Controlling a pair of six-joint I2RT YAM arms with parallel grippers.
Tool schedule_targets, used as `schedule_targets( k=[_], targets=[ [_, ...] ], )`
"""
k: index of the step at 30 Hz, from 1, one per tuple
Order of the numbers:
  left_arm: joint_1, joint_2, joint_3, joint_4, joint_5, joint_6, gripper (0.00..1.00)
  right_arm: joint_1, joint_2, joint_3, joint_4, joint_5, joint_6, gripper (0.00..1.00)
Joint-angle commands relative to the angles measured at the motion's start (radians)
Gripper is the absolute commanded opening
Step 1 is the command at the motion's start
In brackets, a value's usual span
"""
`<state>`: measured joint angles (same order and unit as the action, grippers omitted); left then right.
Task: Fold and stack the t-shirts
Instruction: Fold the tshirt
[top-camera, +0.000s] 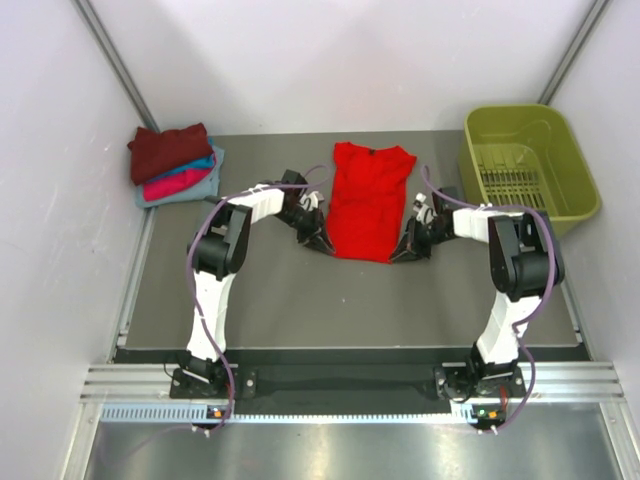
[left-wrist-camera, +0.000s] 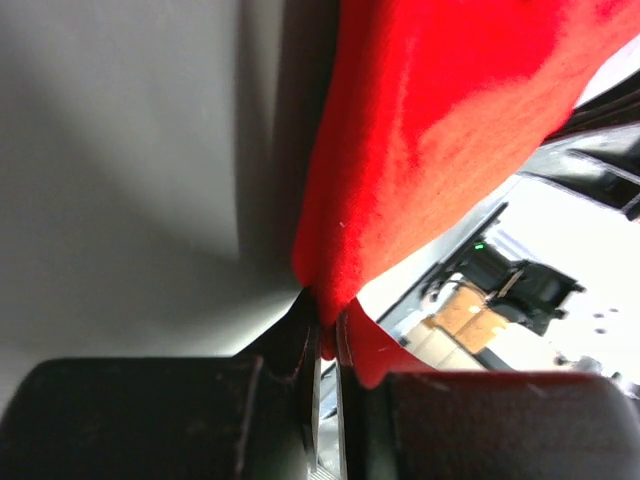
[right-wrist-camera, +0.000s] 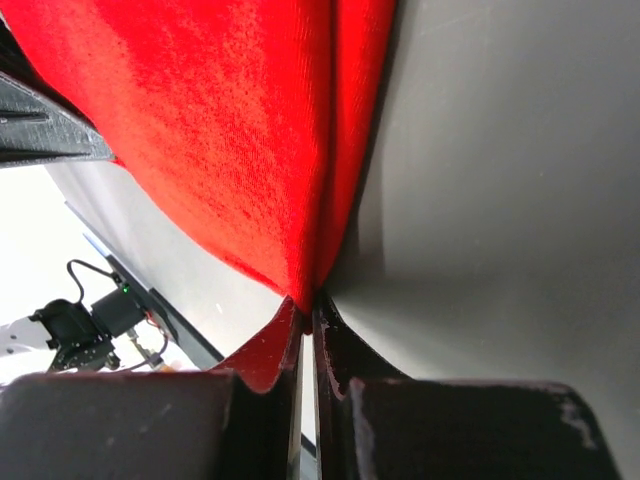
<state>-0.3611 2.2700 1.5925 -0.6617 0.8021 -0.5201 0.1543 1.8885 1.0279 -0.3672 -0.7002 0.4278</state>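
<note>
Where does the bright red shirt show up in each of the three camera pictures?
Top external: red shirt at picture centre, on the grey table.
Left wrist: red shirt upper right, narrowing into the shut jaws at bottom centre.
Right wrist: red shirt upper left, narrowing into the shut jaws at bottom centre.
Shared landmark: the grey table, left of the cloth in the left wrist view, right of it in the right.

White walls (top-camera: 320, 60) boxing in dark grey worktop (top-camera: 350, 300) on three sides; aluminium rail (top-camera: 140, 382) running across lower frame.
</note>
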Motion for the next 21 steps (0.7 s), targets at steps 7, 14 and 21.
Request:
schedule_targets(
  k=[7,14,21],
  targets=[
    [0.008,-0.165,0.027,-0.17,-0.092,0.193,0.0,-0.045,-0.181,0.032,-0.144,-0.004,-0.07,0.0],
    [-0.048,-0.32,0.004,-0.2,-0.118,0.259,0.0,-0.045,-0.314,0.011,-0.196,-0.051,-0.073,0.0],
    [-0.081,-0.429,0.015,-0.208,-0.161,0.278,0.0,-0.045,-0.436,0.023,-0.246,-0.062,-0.08,0.0]
  ],
)
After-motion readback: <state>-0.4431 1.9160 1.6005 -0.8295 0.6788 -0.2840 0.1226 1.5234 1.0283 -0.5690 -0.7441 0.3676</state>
